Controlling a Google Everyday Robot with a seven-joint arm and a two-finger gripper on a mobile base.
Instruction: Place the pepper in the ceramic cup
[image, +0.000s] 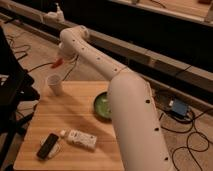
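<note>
The pincer (61, 59) held the pepper (58, 63) just above the ceramic cup (54, 84) at the table's (70, 115) far-left corner; release remained.

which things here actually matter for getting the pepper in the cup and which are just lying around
Part of the job:
- pepper, held at the gripper, above the cup
- ceramic cup, upright at the table's far left corner

Just lying about:
- green bowl
- dark phone-like object
- white bottle
- wooden table under them all
</note>
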